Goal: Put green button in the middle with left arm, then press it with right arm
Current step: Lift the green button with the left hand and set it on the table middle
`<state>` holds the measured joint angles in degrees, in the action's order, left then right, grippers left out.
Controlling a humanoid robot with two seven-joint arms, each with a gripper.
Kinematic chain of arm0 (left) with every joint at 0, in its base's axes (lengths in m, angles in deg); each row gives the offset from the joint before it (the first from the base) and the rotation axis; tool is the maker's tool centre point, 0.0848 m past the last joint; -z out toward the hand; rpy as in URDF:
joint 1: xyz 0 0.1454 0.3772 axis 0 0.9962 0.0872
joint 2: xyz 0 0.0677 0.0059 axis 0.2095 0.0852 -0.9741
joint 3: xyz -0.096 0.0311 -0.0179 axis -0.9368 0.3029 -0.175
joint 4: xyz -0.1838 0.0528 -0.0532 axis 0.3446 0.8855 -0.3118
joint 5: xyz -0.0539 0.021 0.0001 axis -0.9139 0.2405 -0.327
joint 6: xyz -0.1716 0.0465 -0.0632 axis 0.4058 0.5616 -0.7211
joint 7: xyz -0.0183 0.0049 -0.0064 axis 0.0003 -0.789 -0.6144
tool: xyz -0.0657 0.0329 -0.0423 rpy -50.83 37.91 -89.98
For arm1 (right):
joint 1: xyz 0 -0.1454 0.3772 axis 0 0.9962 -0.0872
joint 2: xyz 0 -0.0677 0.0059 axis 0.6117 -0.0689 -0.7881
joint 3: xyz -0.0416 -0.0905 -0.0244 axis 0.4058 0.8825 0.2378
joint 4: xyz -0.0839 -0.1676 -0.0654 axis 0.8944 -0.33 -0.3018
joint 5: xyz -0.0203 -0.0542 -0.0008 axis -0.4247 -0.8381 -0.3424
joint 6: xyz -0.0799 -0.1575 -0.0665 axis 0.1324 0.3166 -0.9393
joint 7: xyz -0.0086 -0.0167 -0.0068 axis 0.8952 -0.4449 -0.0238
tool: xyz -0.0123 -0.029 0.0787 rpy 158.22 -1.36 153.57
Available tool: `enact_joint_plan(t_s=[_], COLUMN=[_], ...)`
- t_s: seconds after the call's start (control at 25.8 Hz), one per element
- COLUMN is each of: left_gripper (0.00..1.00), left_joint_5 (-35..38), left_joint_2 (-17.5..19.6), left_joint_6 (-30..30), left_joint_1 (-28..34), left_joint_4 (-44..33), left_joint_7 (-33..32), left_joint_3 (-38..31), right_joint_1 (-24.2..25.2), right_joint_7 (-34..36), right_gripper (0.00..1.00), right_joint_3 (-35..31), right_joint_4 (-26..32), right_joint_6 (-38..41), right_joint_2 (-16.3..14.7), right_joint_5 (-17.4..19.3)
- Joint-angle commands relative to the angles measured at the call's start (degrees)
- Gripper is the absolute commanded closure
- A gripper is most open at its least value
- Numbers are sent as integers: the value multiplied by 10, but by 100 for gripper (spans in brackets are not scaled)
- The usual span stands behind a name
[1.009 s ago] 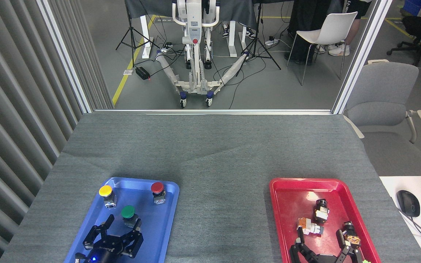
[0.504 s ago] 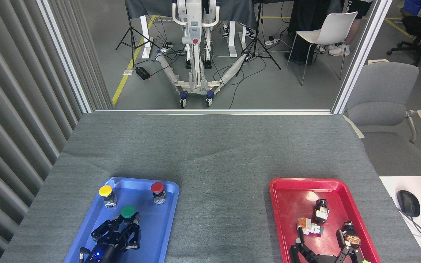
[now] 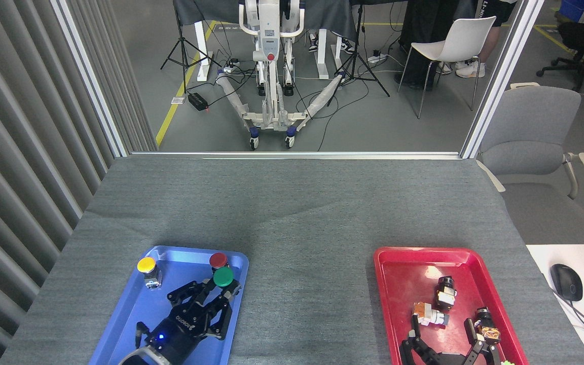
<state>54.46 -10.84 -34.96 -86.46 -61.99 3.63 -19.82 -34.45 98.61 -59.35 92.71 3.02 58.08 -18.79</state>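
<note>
The green button (image 3: 223, 277) is held in my left gripper (image 3: 217, 295), whose black fingers are shut around its body, above the right part of the blue tray (image 3: 135, 314). It sits just in front of the red button (image 3: 218, 260). The yellow button (image 3: 147, 266) stands at the tray's far left. The middle (image 3: 309, 284), bare dark grey cloth, lies between the two trays. My right gripper (image 3: 443, 339) hangs low over the near end of the red tray (image 3: 403, 274), fingers spread open, holding nothing.
Several small black, silver and orange parts (image 3: 436, 304) lie in the red tray. A white desk with a mouse (image 3: 566, 281) adjoins the table's right edge, and a grey chair (image 3: 530, 137) stands beyond. Grey slatted panels (image 3: 23, 152) line the left side.
My left gripper closed on the green button and carried it up and to the right, toward the blue tray's right edge. The right gripper has stayed in place.
</note>
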Motion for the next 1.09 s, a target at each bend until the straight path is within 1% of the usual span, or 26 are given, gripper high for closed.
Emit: enact_joint_plan(t_s=[0.0, 0.08, 0.16, 0.23, 0.31, 0.35, 0.47, 0.7, 0.74, 0.78, 0.81, 0.85, 0.89, 0.93, 1.05], left_gripper=[100, 100, 100, 100, 100, 100, 100, 100, 98, 90, 64, 33, 27, 14, 2], left_joint_5=[3, 22, 48, 86, 132, 144, 144, 144, 144, 144, 145, 143, 142, 140, 139], left_joint_2=[-19, -30, -45, -75, -110, -119, -120, -120, -120, -121, -121, -123, -122, -123, -124], left_joint_6=[-3, 0, 0, 2, 3, 5, 22, 26, 28, 30, 30, 34, 38, 40, 46], left_joint_1=[-31, -35, -35, -39, -58, -65, -67, -67, -67, -67, -68, -67, -67, -67, -62], left_joint_4=[9, 16, 29, 67, 124, 144, 153, 159, 160, 160, 161, 162, 162, 163, 154], left_joint_7=[-2, -7, -27, -38, -39, -38, -36, -35, -35, -32, -28, -27, -25, -23, -23], left_joint_3=[102, 115, 116, 125, 125, 125, 125, 125, 125, 125, 126, 125, 126, 125, 121], right_joint_1=[0, 0, 0, 0, 0, 0, 0, 0, 0, 0, 0, 0, 0, 0, 0], right_joint_7=[0, 0, 0, 0, 0, 0, 0, 0, 0, 0, 0, 0, 0, 0, 0], right_gripper=[0, 0, 0, 0, 0, 0, 0, 0, 0, 0, 0, 0, 0, 0, 0], right_joint_3=[0, 0, 0, 0, 0, 0, 0, 2, 3, 4, 5, 5, 5, 5, 5], right_joint_4=[0, -1, -1, -1, -1, -1, -1, -2, -2, -2, -2, -3, -3, -3, -4], right_joint_6=[0, -1, -1, -2, -2, -2, -2, -3, -3, -3, -2, -2, -2, -1, -1], right_joint_2=[0, 0, -1, -1, -1, -1, 0, 0, 0, 0, 0, 0, 0, 0, 1], right_joint_5=[0, 0, 0, 0, 0, 0, 0, 0, 0, 0, 0, 0, 1, 0, 0])
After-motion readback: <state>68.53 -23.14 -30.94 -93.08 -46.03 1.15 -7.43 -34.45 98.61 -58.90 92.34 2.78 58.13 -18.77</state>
